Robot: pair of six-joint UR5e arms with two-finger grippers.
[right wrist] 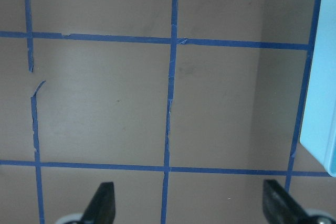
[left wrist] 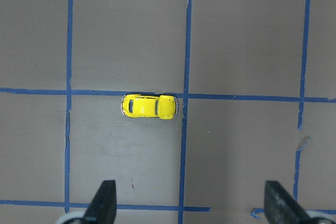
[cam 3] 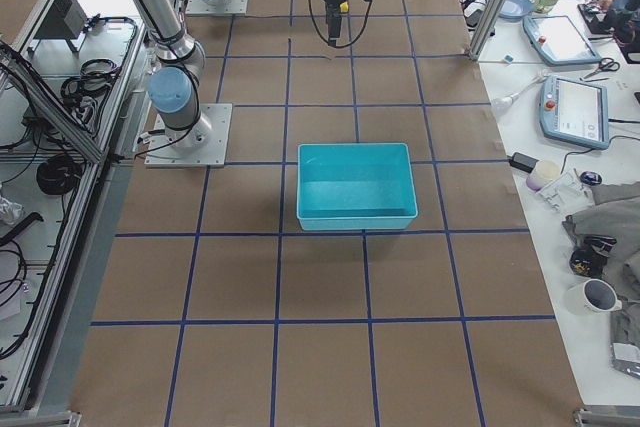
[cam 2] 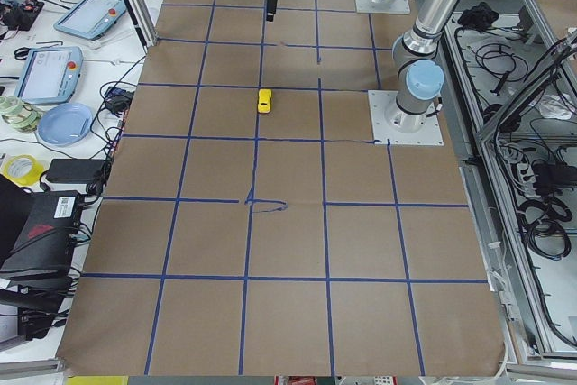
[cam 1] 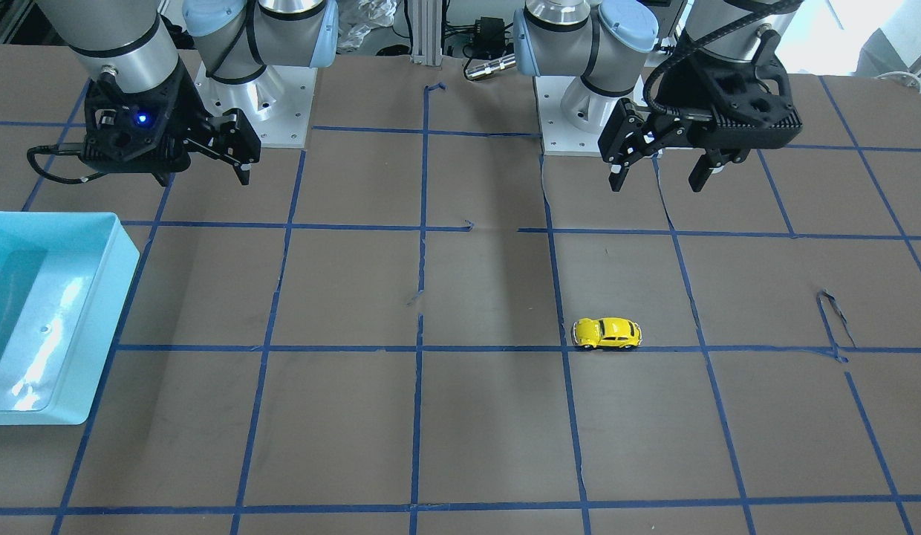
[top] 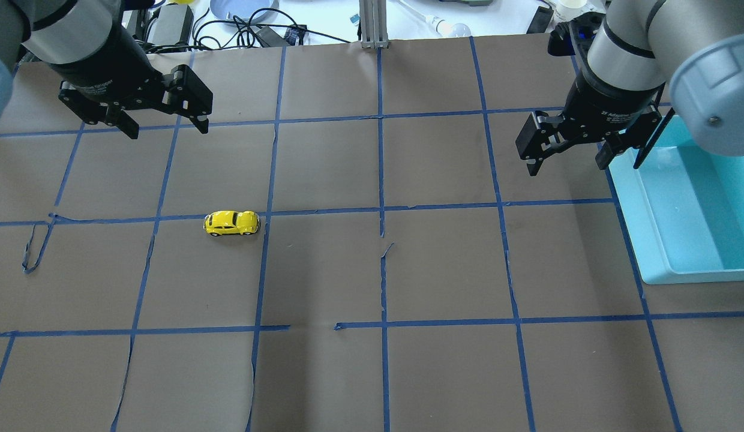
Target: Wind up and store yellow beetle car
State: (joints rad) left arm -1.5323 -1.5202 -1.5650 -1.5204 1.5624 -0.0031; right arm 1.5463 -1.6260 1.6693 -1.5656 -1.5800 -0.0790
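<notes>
Over on the robot's left, the left hand (top: pixel 168 129) hangs above the tabletop (top: pixel 444 264) with its fingers spread wide and nothing between them. Its wrist camera looks straight down on the yellow beetle car (top: pixel 231 222), which sits ahead of the fingertips (left wrist: pixel 105 198) and well apart from them.

The car stands on its wheels on the left half of the tabletop, right against a strip of the blue tape (top: pixel 381 168) and just beside a crossing of two strips. Neither hand touches it.

Further right, the right hand (top: pixel 566 167) is also released and carries nothing. It hovers near the corner of the light blue bin (top: pixel 696 273), which rests at the far right, a long way from the car.

By my reckoning the job has not really begun. The car has yet to be grasped, wound up and carried across to the bin.

The car is tiny in every view, so I cannot make out any winding mechanism, and its underside is hidden. Its nose seems to point towards the middle of the tabletop, though I would not swear to it. The bin runs off the overhead view's edge.
</notes>
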